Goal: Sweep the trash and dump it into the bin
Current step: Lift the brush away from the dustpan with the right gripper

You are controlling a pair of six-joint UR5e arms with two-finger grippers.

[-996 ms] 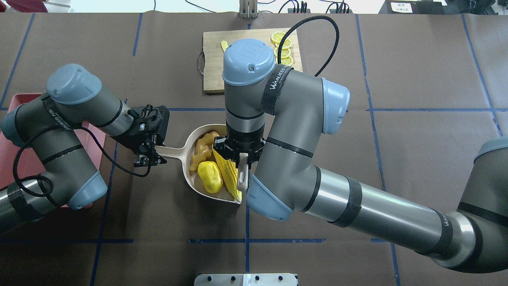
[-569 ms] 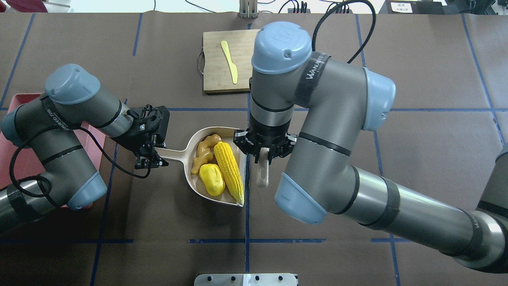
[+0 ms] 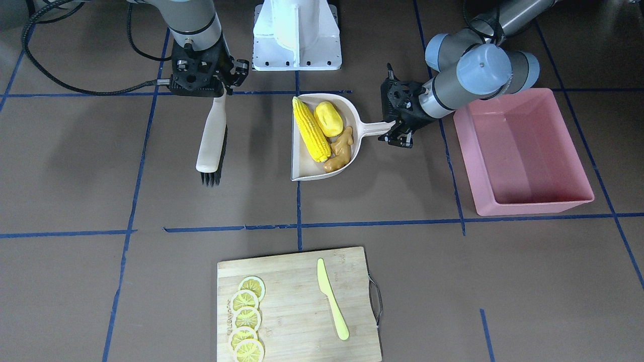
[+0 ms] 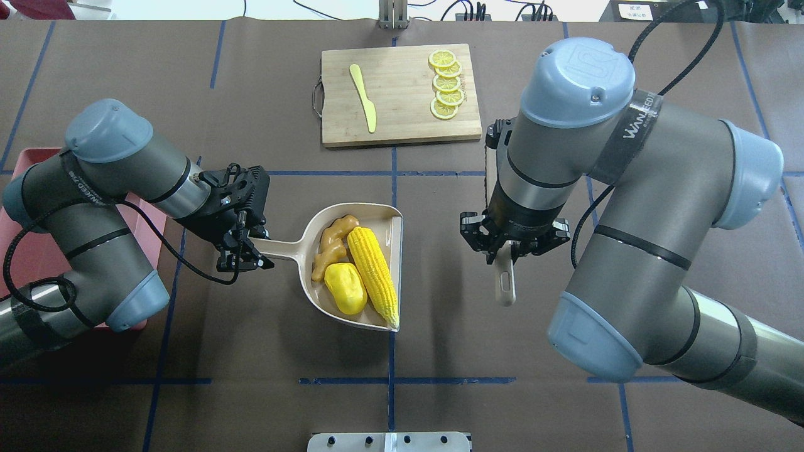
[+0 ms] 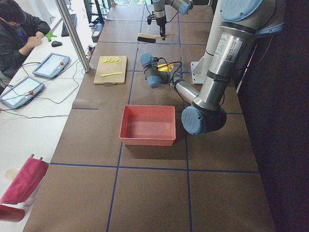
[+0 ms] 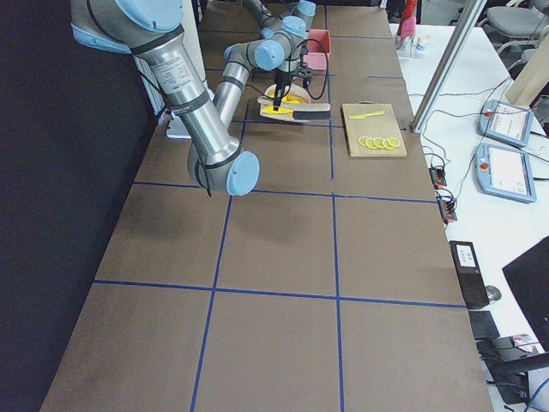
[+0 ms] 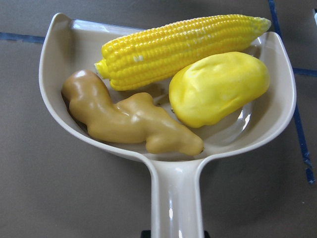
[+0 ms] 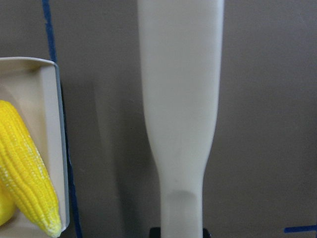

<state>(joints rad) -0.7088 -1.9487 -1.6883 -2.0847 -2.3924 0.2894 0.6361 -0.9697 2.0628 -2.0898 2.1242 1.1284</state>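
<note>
Left fingers (image 4: 242,258) pinch your beige plastic dustpan (image 4: 377,208) by its handle; long yellow corn cob (image 4: 374,276), lumpy yellow fruit (image 4: 345,287) and tan ginger root (image 4: 331,242) lie inside. Right fingers (image 4: 492,253) pinch the cream-handled brush (image 3: 211,136).

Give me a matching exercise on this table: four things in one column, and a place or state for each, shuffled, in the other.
Things:
1. corn
2. knife
3. brush
4. bin

Places or states:
A. empty
B. in the dustpan
C. gripped by the right arm
D. on the board

Pairs: 1-B, 2-D, 3-C, 4-A
</note>
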